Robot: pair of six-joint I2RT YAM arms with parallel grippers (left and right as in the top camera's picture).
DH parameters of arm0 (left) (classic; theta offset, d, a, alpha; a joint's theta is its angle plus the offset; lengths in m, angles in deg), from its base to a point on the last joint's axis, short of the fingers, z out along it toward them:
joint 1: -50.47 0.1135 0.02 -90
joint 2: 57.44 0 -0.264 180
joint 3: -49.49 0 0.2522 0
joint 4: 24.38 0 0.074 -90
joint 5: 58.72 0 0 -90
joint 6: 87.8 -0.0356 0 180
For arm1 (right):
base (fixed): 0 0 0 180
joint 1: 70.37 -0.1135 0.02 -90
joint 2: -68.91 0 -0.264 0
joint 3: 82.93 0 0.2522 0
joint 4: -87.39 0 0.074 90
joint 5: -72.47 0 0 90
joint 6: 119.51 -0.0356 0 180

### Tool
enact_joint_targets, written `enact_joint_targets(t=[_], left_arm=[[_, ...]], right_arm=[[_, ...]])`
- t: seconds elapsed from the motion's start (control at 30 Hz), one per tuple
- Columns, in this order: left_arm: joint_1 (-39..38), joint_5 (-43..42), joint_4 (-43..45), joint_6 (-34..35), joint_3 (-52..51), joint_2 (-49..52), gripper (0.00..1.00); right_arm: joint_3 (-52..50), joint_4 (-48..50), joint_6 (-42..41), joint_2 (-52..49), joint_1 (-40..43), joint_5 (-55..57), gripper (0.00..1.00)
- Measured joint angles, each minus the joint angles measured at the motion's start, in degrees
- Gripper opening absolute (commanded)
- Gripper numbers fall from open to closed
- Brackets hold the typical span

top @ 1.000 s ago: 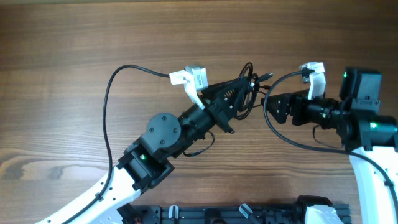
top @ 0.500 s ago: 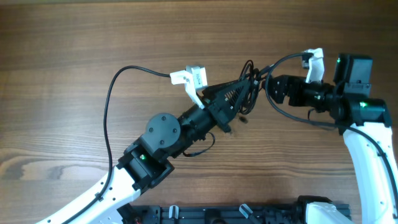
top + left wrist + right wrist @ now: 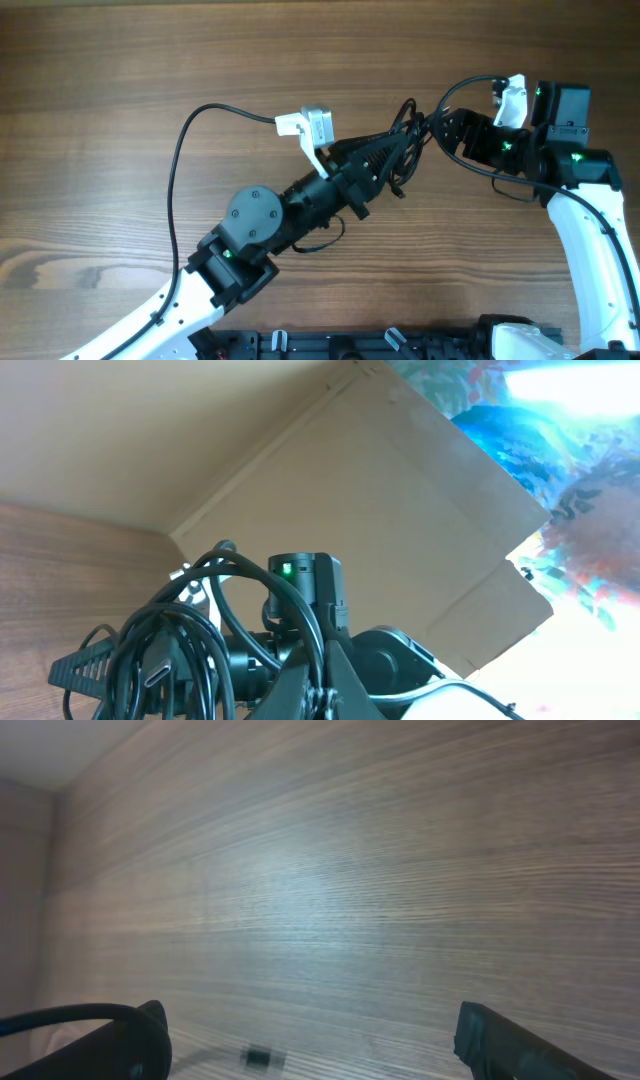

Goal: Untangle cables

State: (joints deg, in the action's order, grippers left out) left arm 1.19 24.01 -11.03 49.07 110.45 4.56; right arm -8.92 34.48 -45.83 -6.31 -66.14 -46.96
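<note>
The cables (image 3: 405, 128) are a tangled bundle of thin black wires hanging from my left gripper (image 3: 398, 143), which is shut on them above the middle of the table. In the left wrist view the bundle (image 3: 170, 645) loops to the left with a flat plug (image 3: 160, 666), and one strand is pinched between the closed fingers (image 3: 345, 685). My right gripper (image 3: 447, 128) is open just right of the bundle. In its own view the fingers (image 3: 150, 1025) stand wide apart over bare wood, with a small blurred dark plug (image 3: 262, 1057) between them.
A thick black arm cable (image 3: 180, 170) arcs out to the left of the left arm. A white camera mount (image 3: 308, 124) sticks up from the left wrist. A cardboard wall (image 3: 400, 480) stands behind the table. A black rail (image 3: 400, 345) runs along the front edge.
My right gripper has moved forward and down beside the bundle. The left gripper, still shut on the cables, has shifted slightly up and right.
</note>
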Motion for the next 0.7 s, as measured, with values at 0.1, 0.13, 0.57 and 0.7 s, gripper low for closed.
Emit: enact_joint_targets(t=[0.1,0.13,0.57,0.7], left_arm=[[0.8,-0.3,-0.4,0.0,0.0,-0.7,0.04],[1.3,-0.3,-0.9,0.0,0.0,-1.1,0.04],[9.2,-1.2,-12.2,0.0,0.0,-9.9,0.04],[11.6,-1.2,-15.0,0.0,0.0,-12.5,0.04]], right_arm=[[0.0,-1.1,-0.8,0.0,0.0,2.9,0.99],[0.0,-1.4,-1.0,0.0,0.0,3.7,0.99],[0.0,-3.7,-1.5,0.0,0.0,6.2,1.00],[0.0,-4.5,-1.7,0.0,0.0,6.8,1.00]])
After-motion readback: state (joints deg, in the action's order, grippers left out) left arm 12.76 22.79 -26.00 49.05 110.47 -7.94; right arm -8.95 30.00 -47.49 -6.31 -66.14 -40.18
